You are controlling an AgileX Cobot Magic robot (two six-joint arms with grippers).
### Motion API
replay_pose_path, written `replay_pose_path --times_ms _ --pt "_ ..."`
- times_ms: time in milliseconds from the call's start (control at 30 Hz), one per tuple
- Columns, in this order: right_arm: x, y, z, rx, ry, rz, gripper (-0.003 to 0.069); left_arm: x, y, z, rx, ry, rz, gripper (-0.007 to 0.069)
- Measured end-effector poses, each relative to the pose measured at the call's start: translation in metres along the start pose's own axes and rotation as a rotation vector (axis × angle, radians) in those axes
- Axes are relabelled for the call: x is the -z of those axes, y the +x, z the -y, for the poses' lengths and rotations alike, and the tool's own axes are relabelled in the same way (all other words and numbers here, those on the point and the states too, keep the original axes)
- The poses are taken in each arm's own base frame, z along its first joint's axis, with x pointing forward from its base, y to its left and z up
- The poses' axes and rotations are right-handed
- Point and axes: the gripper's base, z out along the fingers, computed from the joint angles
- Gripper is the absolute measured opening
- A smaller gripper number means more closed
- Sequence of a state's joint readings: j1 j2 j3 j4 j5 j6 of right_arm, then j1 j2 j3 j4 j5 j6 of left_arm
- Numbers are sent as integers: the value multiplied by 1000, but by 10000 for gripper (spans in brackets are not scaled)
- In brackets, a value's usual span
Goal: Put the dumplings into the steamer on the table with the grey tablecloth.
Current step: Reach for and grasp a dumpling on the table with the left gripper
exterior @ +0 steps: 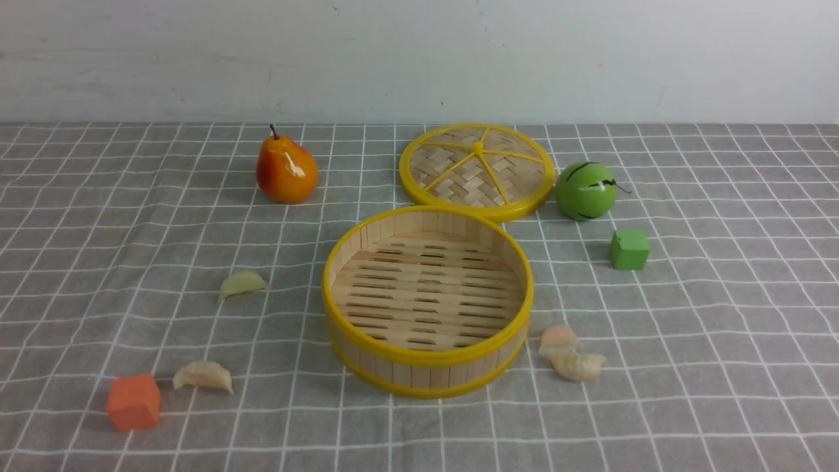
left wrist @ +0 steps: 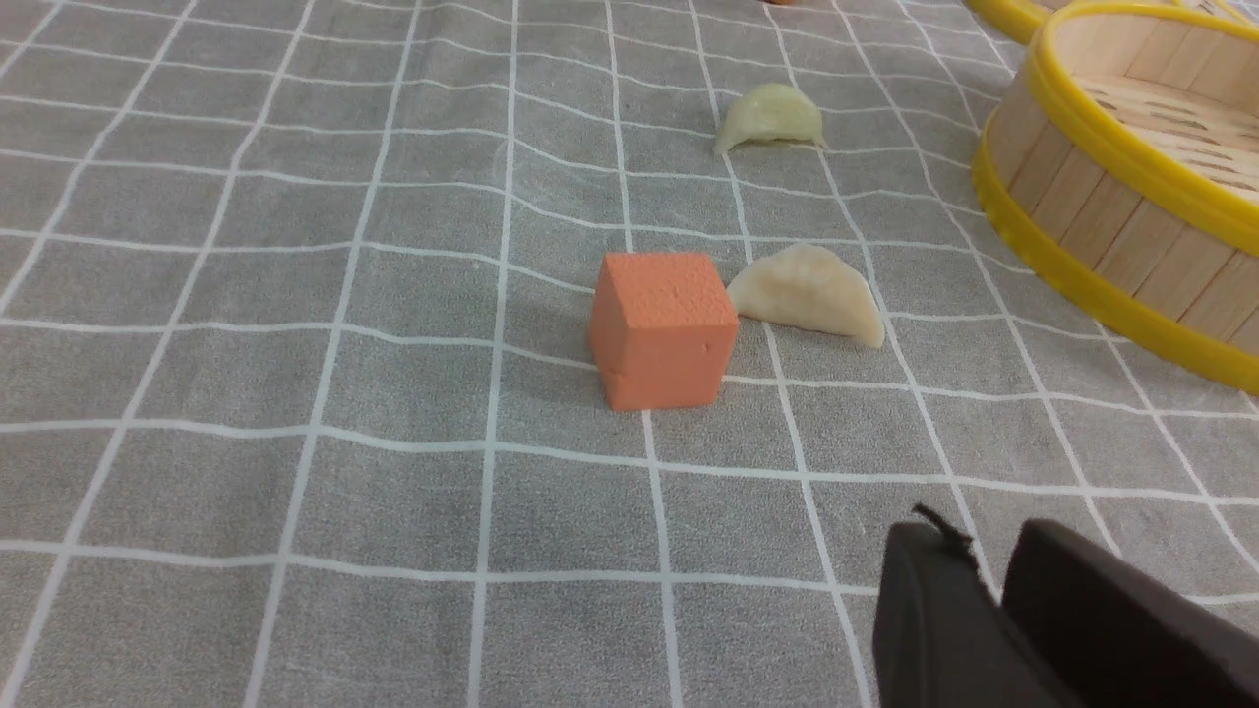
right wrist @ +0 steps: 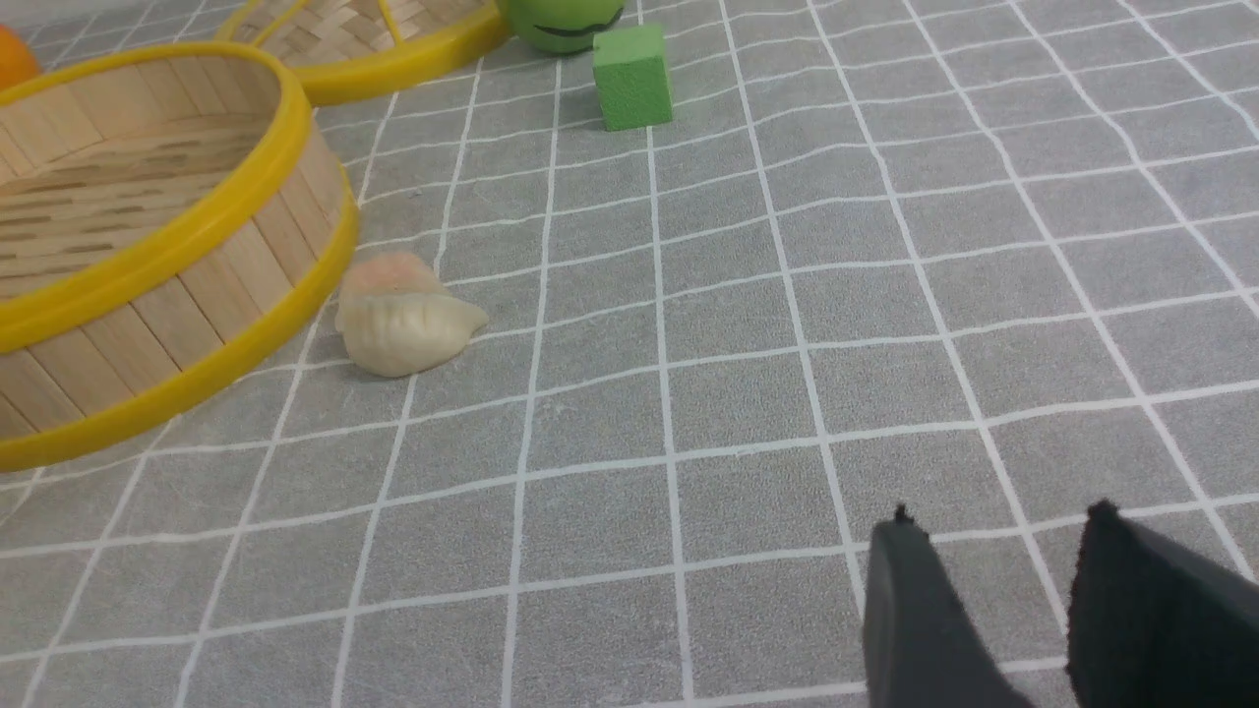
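Note:
The steamer (exterior: 426, 367) stands with nothing in it at the middle of the table's grey tablecloth (exterior: 708, 380). To its left lie a pale green dumpling (exterior: 242, 285) and a cream dumpling (exterior: 203, 376). Touching each other at its right front are a pinkish dumpling (exterior: 558, 337) and a cream one (exterior: 578, 365). Neither arm shows in the front view. In the left wrist view my left gripper (left wrist: 979, 539) hovers over bare cloth short of the cream dumpling (left wrist: 809, 295), jaws a narrow slit apart, holding nothing. My right gripper (right wrist: 1003, 518) is open over bare cloth, well away from the dumpling pair (right wrist: 408, 329).
An orange cube (exterior: 134, 402) sits right beside the left cream dumpling. Behind the steamer lie its woven lid (exterior: 477, 172), a pear (exterior: 286, 169) and a green ball (exterior: 585, 190). A green cube (exterior: 629, 249) stands at the steamer's right rear.

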State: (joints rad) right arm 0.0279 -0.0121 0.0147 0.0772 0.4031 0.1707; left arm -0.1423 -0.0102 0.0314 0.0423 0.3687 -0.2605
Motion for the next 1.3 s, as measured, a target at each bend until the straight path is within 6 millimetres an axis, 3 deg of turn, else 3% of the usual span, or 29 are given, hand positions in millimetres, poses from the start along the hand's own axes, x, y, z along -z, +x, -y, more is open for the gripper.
replay_pose_path --times_ms 1300 --pt "0 0 0 0 0 0 240 0 0 0 0 0 0 143"
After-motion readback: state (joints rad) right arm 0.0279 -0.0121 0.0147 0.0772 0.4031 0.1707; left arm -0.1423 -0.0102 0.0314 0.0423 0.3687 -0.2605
